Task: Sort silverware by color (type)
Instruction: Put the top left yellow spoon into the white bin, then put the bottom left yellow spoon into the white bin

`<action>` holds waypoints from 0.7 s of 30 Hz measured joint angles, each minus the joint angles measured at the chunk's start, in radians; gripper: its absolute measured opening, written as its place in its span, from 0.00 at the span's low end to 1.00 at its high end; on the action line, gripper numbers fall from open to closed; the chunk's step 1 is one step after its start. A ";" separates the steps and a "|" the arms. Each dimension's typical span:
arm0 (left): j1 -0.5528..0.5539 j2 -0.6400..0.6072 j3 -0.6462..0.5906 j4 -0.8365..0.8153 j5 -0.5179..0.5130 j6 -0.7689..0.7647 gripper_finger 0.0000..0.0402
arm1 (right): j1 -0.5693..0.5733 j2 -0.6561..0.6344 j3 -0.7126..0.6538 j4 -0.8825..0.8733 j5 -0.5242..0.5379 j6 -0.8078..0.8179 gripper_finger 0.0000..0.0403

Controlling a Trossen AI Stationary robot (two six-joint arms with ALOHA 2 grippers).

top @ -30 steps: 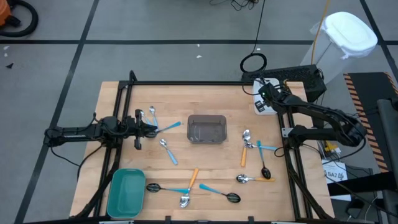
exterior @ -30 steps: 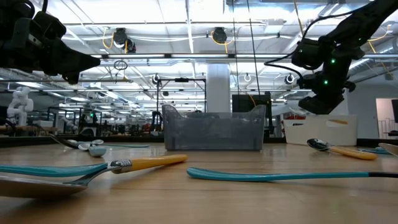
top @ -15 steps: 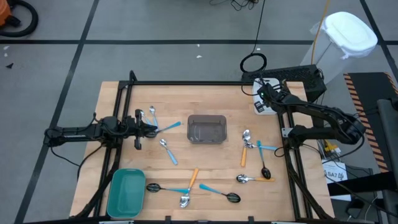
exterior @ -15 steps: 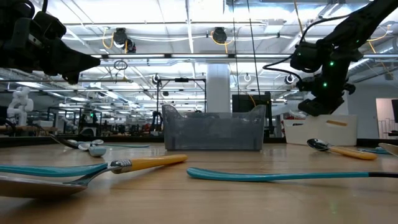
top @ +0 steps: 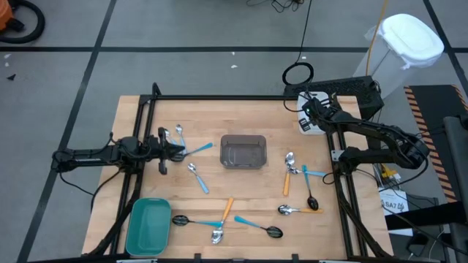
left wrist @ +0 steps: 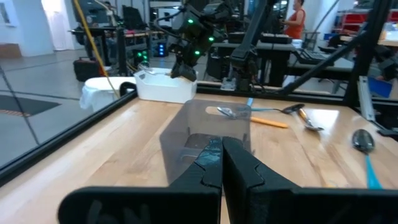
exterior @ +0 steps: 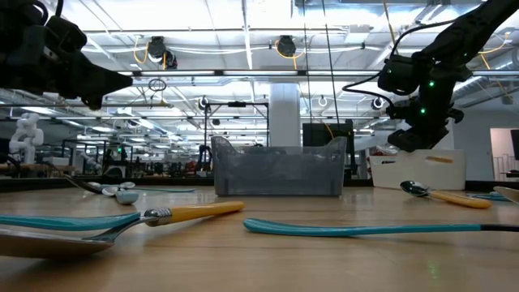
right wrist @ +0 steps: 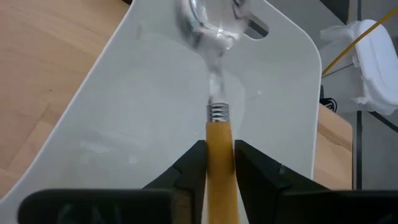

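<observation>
A wooden table (top: pixel 241 117) fills mid-frame, spoons (top: pixel 196 177) scattered around a grey bin (top: pixel 243 152). Upper right, an orange-handled silver spoon (right wrist: pixel 219 127) is flanked over a white tray (right wrist: pixel 124 137) by the right gripper (right wrist: pixel 219 155). Centre left, the left gripper (left wrist: pixel 222 163) is seen pressed together.

Grey bin (top: pixel 243 151) mid-table; scattered spoons (top: pixel 198 177) around.

Both arms are showing up dark, nearly black: slim jointed links with thicker housings at the joints. The right arm (top: pixel 373 135) is carrying small green indicator lights near its wrist (seen in the low view). The left arm (top: pixel 102 155) is ending in blocky matte-black fingers (left wrist: pixel 239 171) with angular, faceted tips.
</observation>
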 joint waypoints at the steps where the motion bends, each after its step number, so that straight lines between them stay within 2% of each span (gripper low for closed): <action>1: 0.000 0.000 0.000 0.001 -0.005 0.001 0.00 | 0.000 0.000 0.000 0.000 0.000 0.000 0.22; 10: 0.000 0.000 0.000 0.003 -0.009 0.003 0.00 | 0.000 -0.001 0.000 0.000 -0.001 -0.015 0.34; 15: 0.000 0.000 0.000 0.003 -0.010 0.003 0.00 | 0.000 -0.030 0.000 -0.001 -0.015 -0.042 0.36; 21: 0.000 0.000 0.000 0.004 -0.023 0.003 0.00 | 0.000 -0.130 0.001 -0.016 -0.025 -0.063 0.36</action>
